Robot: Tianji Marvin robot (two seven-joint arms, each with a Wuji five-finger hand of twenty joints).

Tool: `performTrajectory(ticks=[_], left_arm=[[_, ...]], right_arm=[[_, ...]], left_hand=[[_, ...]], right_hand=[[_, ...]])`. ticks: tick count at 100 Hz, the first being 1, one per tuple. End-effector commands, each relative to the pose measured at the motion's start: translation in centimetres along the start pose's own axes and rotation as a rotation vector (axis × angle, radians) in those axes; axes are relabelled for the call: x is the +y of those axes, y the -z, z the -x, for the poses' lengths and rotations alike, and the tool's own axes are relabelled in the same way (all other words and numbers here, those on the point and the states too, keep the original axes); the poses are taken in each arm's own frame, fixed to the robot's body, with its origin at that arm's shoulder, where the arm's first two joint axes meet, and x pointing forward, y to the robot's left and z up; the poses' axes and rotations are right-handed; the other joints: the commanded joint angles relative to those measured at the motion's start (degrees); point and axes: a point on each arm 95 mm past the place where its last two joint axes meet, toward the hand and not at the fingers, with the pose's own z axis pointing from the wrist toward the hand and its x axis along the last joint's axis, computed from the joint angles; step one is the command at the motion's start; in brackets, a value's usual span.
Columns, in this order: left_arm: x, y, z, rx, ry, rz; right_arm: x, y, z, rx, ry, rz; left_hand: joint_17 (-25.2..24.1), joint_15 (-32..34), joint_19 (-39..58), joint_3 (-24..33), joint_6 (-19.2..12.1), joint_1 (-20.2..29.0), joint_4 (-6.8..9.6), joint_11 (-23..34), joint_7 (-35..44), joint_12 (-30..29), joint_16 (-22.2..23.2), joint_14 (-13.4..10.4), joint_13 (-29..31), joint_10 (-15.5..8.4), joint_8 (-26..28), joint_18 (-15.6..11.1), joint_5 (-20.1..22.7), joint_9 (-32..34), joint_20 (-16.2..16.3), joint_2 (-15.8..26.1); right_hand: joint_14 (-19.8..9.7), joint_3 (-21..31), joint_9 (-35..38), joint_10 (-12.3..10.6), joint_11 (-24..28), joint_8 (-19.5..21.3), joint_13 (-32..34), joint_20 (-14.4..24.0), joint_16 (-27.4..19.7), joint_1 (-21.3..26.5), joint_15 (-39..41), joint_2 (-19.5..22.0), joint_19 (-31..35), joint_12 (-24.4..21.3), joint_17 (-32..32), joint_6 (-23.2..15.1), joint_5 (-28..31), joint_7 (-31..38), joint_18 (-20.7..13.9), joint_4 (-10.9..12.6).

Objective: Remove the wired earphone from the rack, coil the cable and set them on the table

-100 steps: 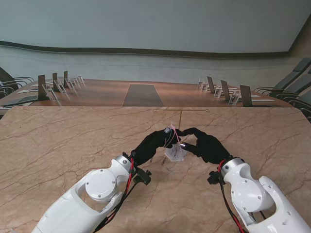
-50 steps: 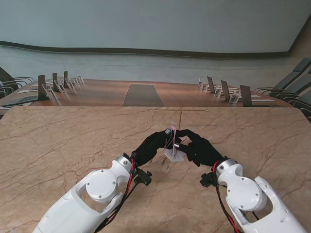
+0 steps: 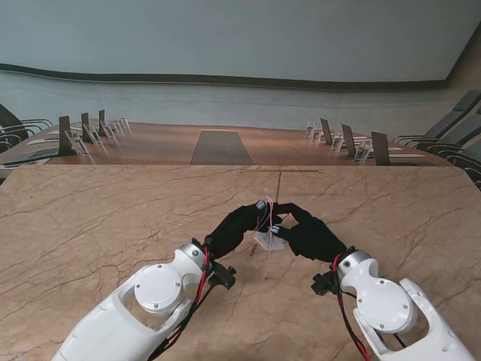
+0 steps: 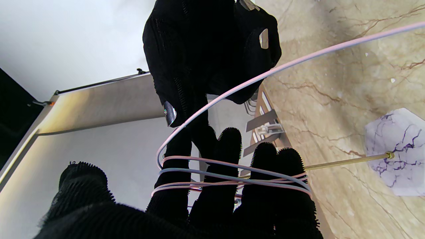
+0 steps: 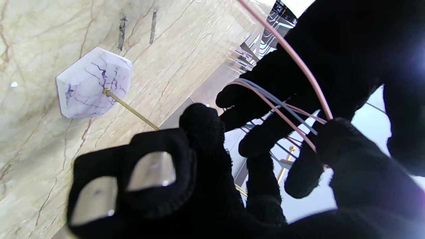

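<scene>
- Where my two arms meet at the stand view's centre, the left hand [image 3: 239,223] has the pink earphone cable [image 4: 232,179] looped several times round its straight fingers [image 4: 212,192].
- Right hand [image 3: 307,232] pinches the free strand.
- Behind them stands the rack [image 3: 279,184], on the marble table [image 3: 90,226].

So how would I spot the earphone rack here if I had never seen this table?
Start at the marble table and find where the two black-gloved hands meet at its middle. Just below them stands the rack: a white, purple-veined faceted stone base with a thin brass rod rising to a crossbar. It is the only upright fixture there; the cable is wound around the left hand.
</scene>
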Motion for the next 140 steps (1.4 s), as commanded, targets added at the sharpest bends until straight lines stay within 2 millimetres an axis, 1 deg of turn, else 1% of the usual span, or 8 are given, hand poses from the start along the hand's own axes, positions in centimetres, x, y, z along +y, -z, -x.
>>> performTrajectory(ticks=[1, 19, 40, 74, 105, 113, 131, 140], left_arm=[[0.1, -0.1, 0.1, 0.003, 0.010, -0.005], [0.2, 0.0, 0.1, 0.009, 0.012, -0.011], [0.4, -0.1, 0.2, 0.016, 0.018, -0.011], [0.6, -0.2, 0.3, 0.012, 0.018, -0.008], [0.7, -0.5, 0.5, 0.000, 0.015, -0.001], [0.7, -0.6, 0.5, -0.003, 0.015, 0.001], [0.7, -0.7, 0.6, -0.003, 0.012, 0.004], [0.7, -0.8, 0.6, -0.002, 0.011, 0.006]], right_arm=[[-1.0, 0.3, -0.7, 0.029, -0.025, -0.011], [-1.0, 0.9, -0.3, 0.032, -0.041, 0.012], [-1.3, 1.0, 0.1, 0.046, -0.119, 0.039], [-2.3, 0.6, 0.2, 0.033, -0.199, -0.007], [-3.2, 0.2, -1.0, 0.074, -0.230, -0.039], [-3.5, 0.0, -1.3, 0.086, -0.244, -0.041], [-3.9, -0.2, -2.0, 0.105, -0.264, -0.066], [-3.8, -0.3, -2.3, 0.115, -0.263, -0.067]], left_hand=[[-0.1, -0.2, -1.0, 0.1, -9.1, -1.0, 1.57, -2.4, 1.5, 0.1, -0.1, -0.8, -0.1, 0.0, 0.9, 0.6, 0.5, -2.0, -0.9, -0.2], [0.1, 0.0, -0.8, 0.1, -9.9, -0.8, 1.54, -2.2, 1.8, 0.1, -0.1, -1.0, 0.0, -0.2, 1.1, 0.5, 0.2, -2.0, -0.8, -0.2], [0.2, 0.2, -0.6, 0.2, -12.5, -0.2, 1.46, -1.9, 2.2, 0.2, -0.1, -1.2, 0.1, -0.3, 1.3, 0.1, -0.1, -2.2, -0.7, 0.1], [0.1, 0.3, -0.6, 0.1, -12.1, -0.1, 1.43, -1.7, 2.3, 0.0, -0.2, -1.3, 0.0, -0.3, 1.2, 0.1, -0.3, -2.3, -0.7, 0.2], [-0.1, 0.2, -0.8, 0.1, -12.2, 0.0, 1.45, -1.7, 2.3, -0.1, -0.3, -1.5, -0.1, -0.4, 1.1, 0.0, -0.3, -2.4, -0.8, 0.2], [-0.1, 0.1, -0.9, 0.1, -12.2, 0.1, 1.45, -1.6, 2.4, -0.1, -0.3, -1.4, -0.2, -0.4, 1.1, 0.0, -0.1, -2.4, -0.8, 0.1], [-0.6, -0.2, -1.3, 0.0, -12.1, 0.1, 1.43, -1.8, 2.4, -0.2, -0.5, -1.9, -0.8, -0.5, 1.1, -0.5, -0.3, -3.0, -1.0, 0.1], [-0.6, -0.3, -1.6, 0.0, -12.2, 0.0, 1.43, -1.9, 2.4, -0.3, -0.6, -2.1, -0.9, -0.6, 1.0, -0.8, -0.4, -3.2, -1.1, 0.1]], right_hand=[[3.1, 1.0, 5.0, 1.9, 3.6, 0.3, 1.6, 0.9, 2.9, 1.0, 9.0, -0.8, 13.8, 1.3, 5.6, -8.8, 2.4, 3.9, -14.7, -0.4], [3.1, 1.1, 5.0, 1.9, 3.8, 0.3, 1.6, 1.8, 3.3, 1.5, 9.2, -0.8, 13.8, 1.5, 5.6, -9.5, 2.6, 3.9, -14.9, -0.6], [2.9, 1.6, 5.6, 1.6, 3.9, 0.5, 1.6, 2.4, 3.6, 2.5, 9.5, -1.3, 13.8, 1.7, 5.7, -10.2, 2.9, 4.1, -15.1, -0.7], [3.0, 1.7, 5.5, 1.7, 3.7, 0.6, 1.6, 2.8, 3.9, 3.2, 9.6, -1.4, 13.8, 1.9, 5.6, -9.9, 3.2, 4.2, -14.9, -1.0], [2.3, 2.8, 6.5, 0.1, 4.3, 1.5, 1.6, 3.7, 4.2, 6.1, 10.3, -4.3, 13.8, 2.0, 5.9, -8.0, 5.9, 5.8, -15.8, -1.7], [1.7, 4.7, 7.2, -0.3, 4.7, 2.3, 1.6, 5.0, 4.8, 6.7, 11.1, -5.5, 13.8, 2.1, 6.0, -7.7, 6.6, 6.3, -16.4, -3.1], [1.7, 6.0, 7.0, -0.4, 4.8, 2.6, 1.6, 5.1, 4.9, 7.3, 11.0, -6.4, 13.8, 2.1, 6.0, -7.9, 6.4, 6.2, -16.6, -4.1], [1.7, 6.4, 6.5, -0.3, 4.6, 2.4, 1.6, 5.0, 5.0, 7.2, 11.0, -6.7, 13.8, 2.1, 5.9, -7.7, 4.3, 5.5, -16.6, -4.4]])
